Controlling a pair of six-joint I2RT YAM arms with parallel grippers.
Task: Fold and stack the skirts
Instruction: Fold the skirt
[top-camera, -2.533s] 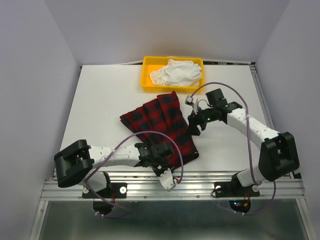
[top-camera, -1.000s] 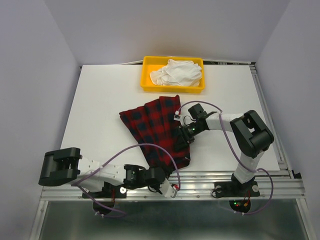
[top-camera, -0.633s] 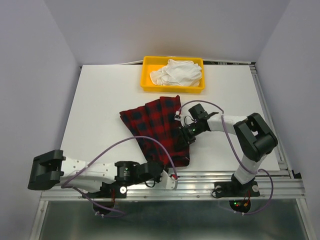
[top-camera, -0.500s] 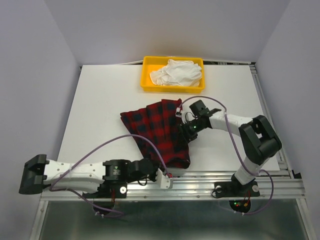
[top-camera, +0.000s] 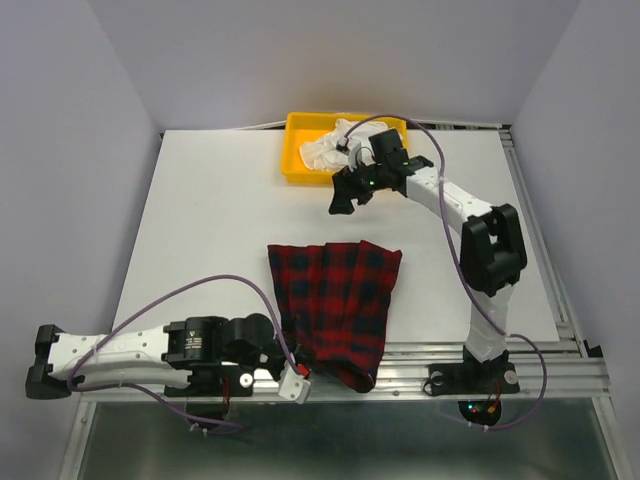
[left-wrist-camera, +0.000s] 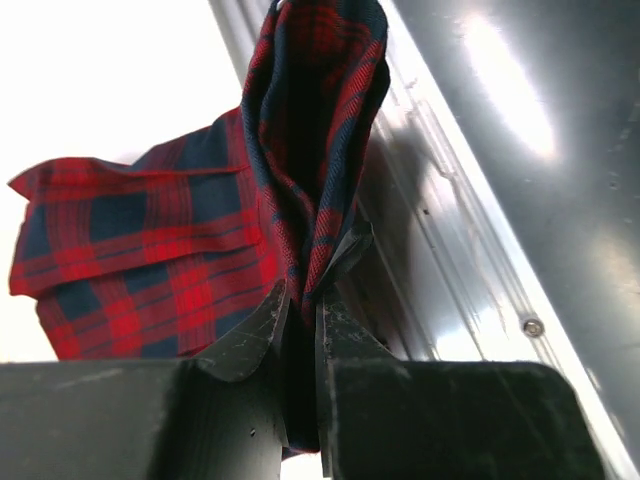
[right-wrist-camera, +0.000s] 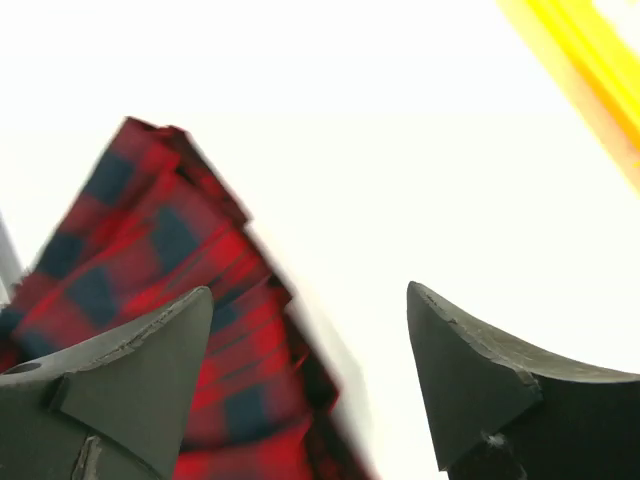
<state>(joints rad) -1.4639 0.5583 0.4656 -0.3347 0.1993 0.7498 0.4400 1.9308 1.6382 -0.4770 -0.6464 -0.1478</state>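
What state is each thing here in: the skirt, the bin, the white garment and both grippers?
Red plaid skirt: lying on the table, near end bunched and pinched.
Left gripper: shut on the skirt's near end.
Right gripper: open, empty, off the skirt.
Yellow bin: holds a garment.
White garment: crumpled, unfolded, in the bin.

**Left arm folded low along the bottom edge, right arm stretched to the upper centre.**

In the top view the left arm (top-camera: 130, 345) lies almost flat. Its elbow is at the far lower left and its forearm runs rightward to the left gripper (top-camera: 296, 378) at bottom centre. That gripper's fingers (left-wrist-camera: 250, 335) are pressed together, pinching a fold of the red plaid skirt (left-wrist-camera: 310, 130). The right arm (top-camera: 450, 200) rises from its base at lower right and reaches up and left. The right gripper (top-camera: 342, 200) points down-left with its fingers (right-wrist-camera: 130, 370) spread wide and nothing between them.
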